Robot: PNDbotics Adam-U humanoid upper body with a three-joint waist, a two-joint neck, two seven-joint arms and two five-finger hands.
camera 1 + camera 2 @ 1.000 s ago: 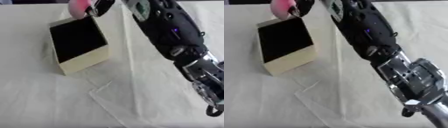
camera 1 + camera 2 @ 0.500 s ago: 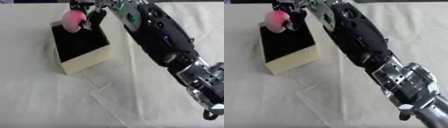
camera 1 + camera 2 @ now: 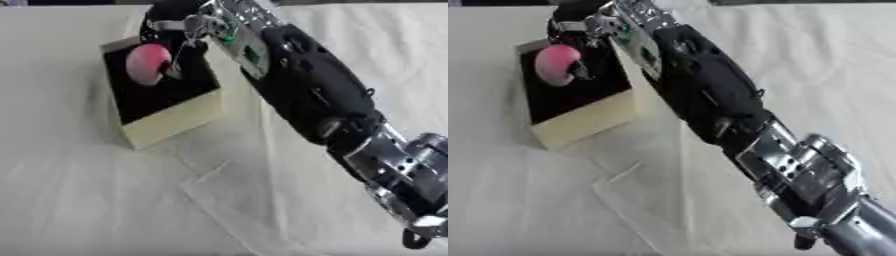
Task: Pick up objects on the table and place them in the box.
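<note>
A pink rounded object [image 3: 146, 63] hangs over the dark inside of a cream-walled box [image 3: 178, 121] at the upper left of the table. My right hand [image 3: 179, 30] reaches from the lower right across the table to the box's far side, and its fingers are curled on the pink object. The long black and silver right arm [image 3: 315, 100] covers the table to the right of the box. The left hand shows in no view.
A white cloth [image 3: 87, 200] with creases covers the table. The box stands askew, its near corner pointing toward the lower left. Open cloth lies left of and below the box.
My right hand has carried the pink object from beyond the box's far edge down over its dark opening. The arm has stretched further toward the box.
</note>
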